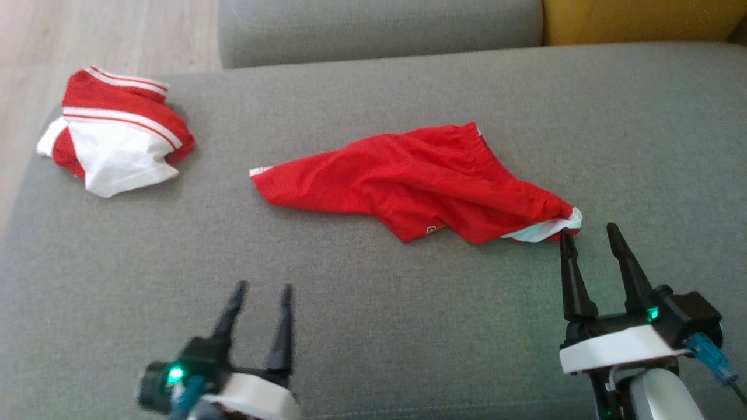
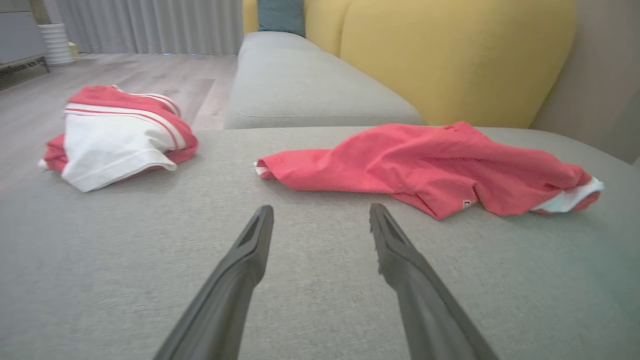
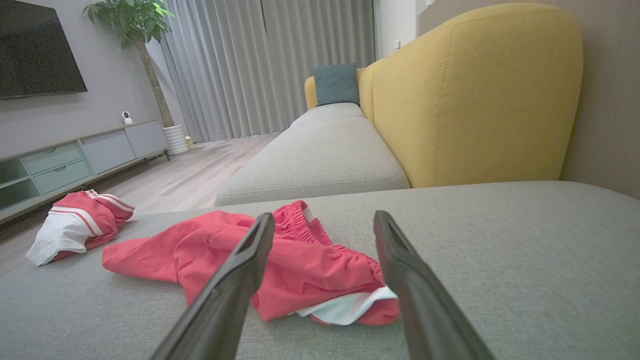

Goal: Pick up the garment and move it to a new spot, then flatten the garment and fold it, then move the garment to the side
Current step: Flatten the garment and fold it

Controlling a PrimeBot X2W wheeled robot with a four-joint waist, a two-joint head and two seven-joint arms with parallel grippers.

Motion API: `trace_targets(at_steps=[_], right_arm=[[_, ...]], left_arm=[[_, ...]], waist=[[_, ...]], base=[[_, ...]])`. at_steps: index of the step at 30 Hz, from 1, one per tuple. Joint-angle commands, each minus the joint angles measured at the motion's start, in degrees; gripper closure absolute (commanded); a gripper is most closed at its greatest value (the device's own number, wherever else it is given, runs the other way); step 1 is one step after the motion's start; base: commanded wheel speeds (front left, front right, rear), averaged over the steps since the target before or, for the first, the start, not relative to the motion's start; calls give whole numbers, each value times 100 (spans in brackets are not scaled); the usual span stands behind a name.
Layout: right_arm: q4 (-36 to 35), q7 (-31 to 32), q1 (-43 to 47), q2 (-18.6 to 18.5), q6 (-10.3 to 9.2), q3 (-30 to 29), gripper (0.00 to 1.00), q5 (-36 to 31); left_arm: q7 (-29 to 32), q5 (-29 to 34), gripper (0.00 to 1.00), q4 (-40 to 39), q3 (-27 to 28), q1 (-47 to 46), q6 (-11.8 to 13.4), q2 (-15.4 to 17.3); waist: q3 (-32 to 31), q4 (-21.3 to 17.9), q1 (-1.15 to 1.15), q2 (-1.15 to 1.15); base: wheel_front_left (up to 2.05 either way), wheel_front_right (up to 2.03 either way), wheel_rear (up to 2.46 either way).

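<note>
**Left pincer (image 1: 262,287) and right pincer (image 1: 588,230) released; red garment (image 1: 420,181) lies loose on the sofa seat (image 1: 408,338)**

Nearest the head camera, both pincers rise from the lower edge with their two dark fingers spread apart and nothing between them. The left pincer hangs over bare grey fabric at the lower left, well apart from either piece of clothing. In the left wrist view its fingers point across the seat toward the left part of the red garment. The right pincer sits at the lower right, just beside the right end of the red garment. In the head view its left fingertip (image 1: 567,251) meets the white-lined corner there, though whether it truly touches the cloth cannot be told. In the right wrist view that same corner shows between the spread fingers, with the white lining turned outward.

The red garment lies stretched left to right across the middle of the sofa seat, rumpled in ridges. An elastic waistband is bunched along its far edge and a small white label sits on its near edge. A narrow white trim peeks out at its left tip.

A second, red-and-white garment (image 1: 117,134) sits bundled near the seat's far left corner, well apart from the red one. Its white panel faces up, and white stripes cross its red parts. Beyond the seat are another grey cushion (image 1: 379,29), a yellow backrest (image 3: 475,90) and a pale wood floor (image 1: 87,35).
</note>
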Motion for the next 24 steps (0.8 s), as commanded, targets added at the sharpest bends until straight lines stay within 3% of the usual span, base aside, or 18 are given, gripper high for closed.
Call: trace_targets(at_steps=[1,8,17,24], right_arm=[[-218,-37,-255,-27,-5,159,0,-44],[-308,-37,-578,-27,-5,250,0,-19],[-450,-37,-857,-27,-5,256,0,128],[-480,-37,-930,-27,-5,287,0,294]], left_arm=[[-45,96,0,-59,-3,-385,-114,-42],[-45,242,0,760,-736,-1310,-484,-43],[-45,193,0,1601,-1104,-2230,-539,-43],[-45,107,0,2042,-1152,-2604,-486,-43]], waist=[[146,-54,0,0],[795,-467,0,0],[1483,-1019,0,0],[1679,-1286,0,0]], base=[[0,0,0],[0,0,0],[0,0,0],[0,0,0]])
